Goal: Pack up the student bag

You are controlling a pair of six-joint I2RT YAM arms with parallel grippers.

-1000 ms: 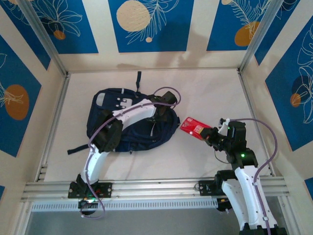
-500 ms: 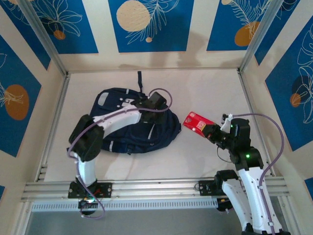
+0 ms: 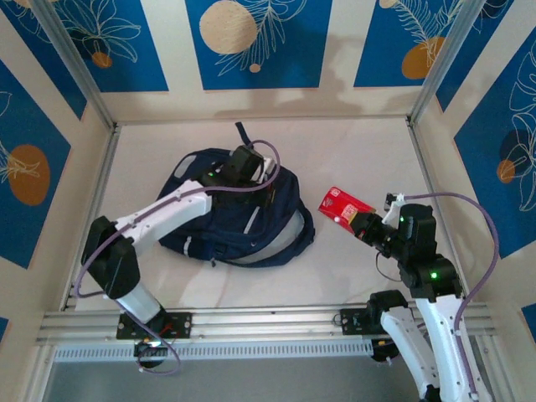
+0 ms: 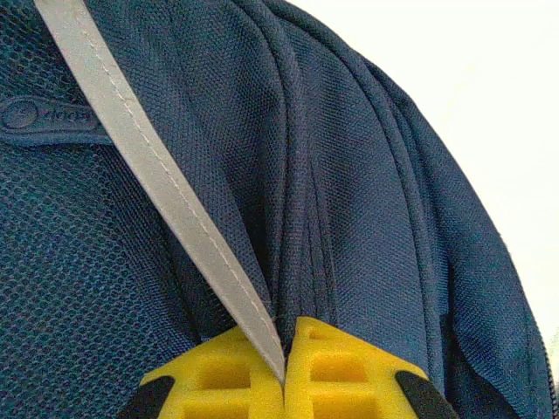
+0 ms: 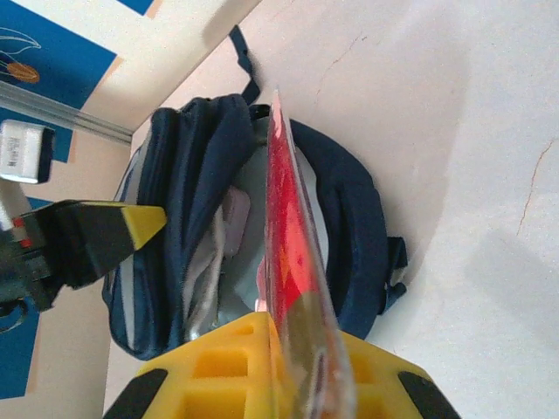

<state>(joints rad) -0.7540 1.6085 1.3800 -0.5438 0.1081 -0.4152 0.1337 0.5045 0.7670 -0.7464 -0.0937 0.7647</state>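
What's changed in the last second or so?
The left gripper, clamped on the student bag, lifted its edge, and the bag's opening now gapes wider. The right gripper kept holding the red packet beside the bag, barely shifting.

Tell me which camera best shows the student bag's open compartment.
Right wrist: it looks into the student bag, grey lining exposed behind the red packet. Top external shows the whole bag with a sliver of lining; left wrist shows outer fabric pinched by the left gripper.
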